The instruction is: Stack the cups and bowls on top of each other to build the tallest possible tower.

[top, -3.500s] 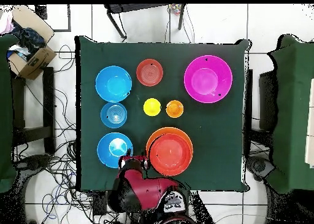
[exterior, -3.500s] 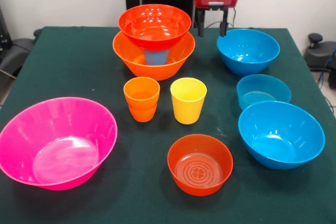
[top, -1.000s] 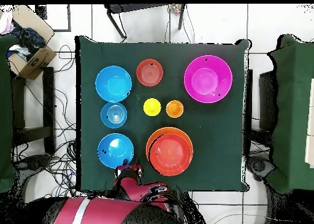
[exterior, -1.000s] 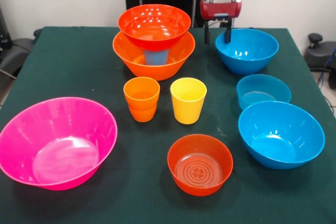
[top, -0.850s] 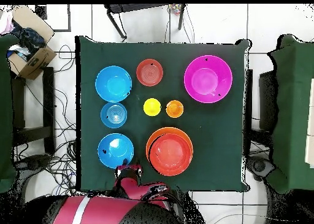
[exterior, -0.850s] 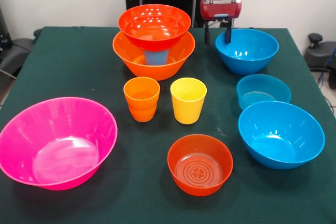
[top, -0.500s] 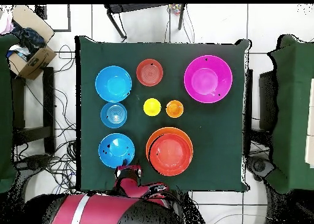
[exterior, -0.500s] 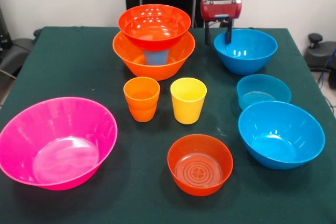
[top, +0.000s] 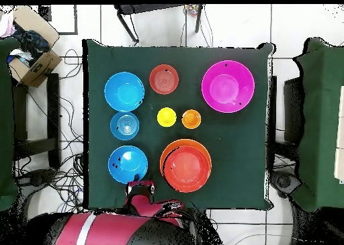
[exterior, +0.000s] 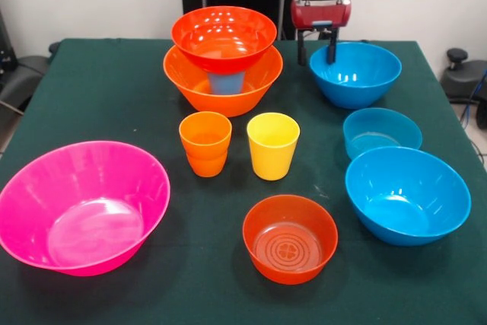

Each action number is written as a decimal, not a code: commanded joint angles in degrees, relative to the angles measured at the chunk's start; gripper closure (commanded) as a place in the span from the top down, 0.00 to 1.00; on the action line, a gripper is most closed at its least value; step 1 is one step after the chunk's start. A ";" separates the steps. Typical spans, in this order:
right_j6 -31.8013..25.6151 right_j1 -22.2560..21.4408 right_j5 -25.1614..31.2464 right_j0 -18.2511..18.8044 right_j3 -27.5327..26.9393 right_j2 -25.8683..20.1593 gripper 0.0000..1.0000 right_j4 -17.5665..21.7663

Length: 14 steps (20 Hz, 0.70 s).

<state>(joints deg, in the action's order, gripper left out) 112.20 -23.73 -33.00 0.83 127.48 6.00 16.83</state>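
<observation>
tower [exterior: 223,62]: red-orange bowl on blue cup inside big orange bowl, far side of table | far blue bowl [exterior: 355,74] just beside it, on the cloth | gripper [exterior: 317,47] at that bowl's far-left rim, jaws spread, holding nothing; likely straddling the rim, hard to confirm | advice: seat one finger inside the wall, close squarely, lift straight.

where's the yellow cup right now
In the front view the yellow cup stands upright mid-table, just right of the orange cup, apart from it, with the red-orange bowl nearer the camera.
</observation>
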 commanded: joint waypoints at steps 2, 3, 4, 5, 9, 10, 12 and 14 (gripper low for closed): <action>8.31 1.23 -1.90 -1.43 -7.97 -3.19 1.00 -3.45; 8.31 1.34 -2.01 -1.53 -8.03 -3.08 1.00 -3.49; 8.27 1.43 -2.00 -1.64 -8.14 -3.00 1.00 -3.48; 8.39 1.56 -2.12 -1.68 -8.23 -2.98 1.00 -3.41; 8.46 2.33 -2.91 -2.30 -8.95 -2.51 1.00 -3.86; 8.36 2.69 -2.97 -2.51 -9.28 -2.30 1.00 -4.02; 8.29 3.38 -3.01 -2.65 -9.80 -2.12 1.00 -4.19; 8.32 4.02 -3.30 -2.61 -10.27 -2.04 1.00 -4.16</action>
<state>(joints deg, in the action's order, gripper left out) 112.20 -22.84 -33.53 -1.06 125.52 6.95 16.18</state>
